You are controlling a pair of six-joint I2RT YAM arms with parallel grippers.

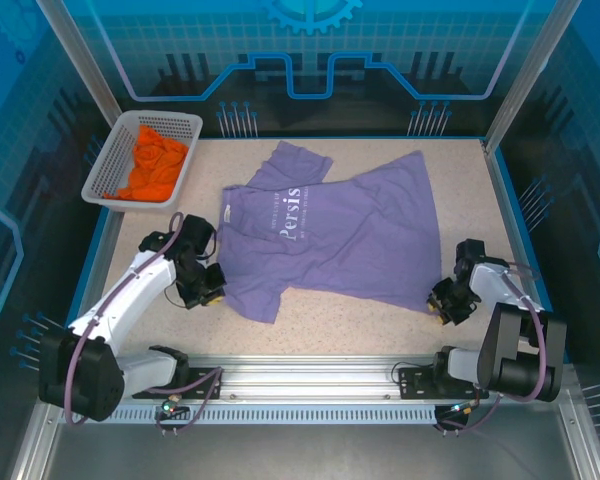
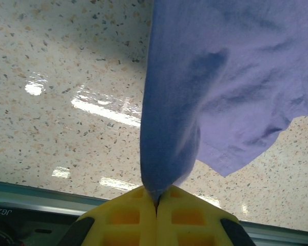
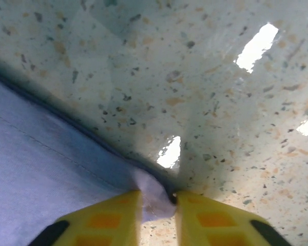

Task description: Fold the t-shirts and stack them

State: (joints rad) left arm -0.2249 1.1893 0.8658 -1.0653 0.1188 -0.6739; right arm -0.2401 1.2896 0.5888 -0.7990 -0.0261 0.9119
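The lavender-purple t-shirt (image 1: 330, 235) lies spread face up on the speckled table, white lettering showing. My left gripper (image 1: 212, 295) is at its near-left sleeve and shut on it. In the left wrist view a fold of the purple cloth (image 2: 169, 148) runs down into the closed yellow gripper (image 2: 156, 197). My right gripper (image 1: 442, 308) sits low at the shirt's near-right hem corner. In the right wrist view that gripper (image 3: 158, 205) stands slightly open, with the hem corner (image 3: 154, 197) lying in the gap and table showing beside it. The orange t-shirt (image 1: 155, 165) lies crumpled in the basket.
The white mesh basket (image 1: 195, 122) stands at the back left corner of the table (image 1: 460, 170). A blue raised border runs round the table's edges. The metal rail (image 1: 310, 380) carrying both arm bases crosses the near edge.
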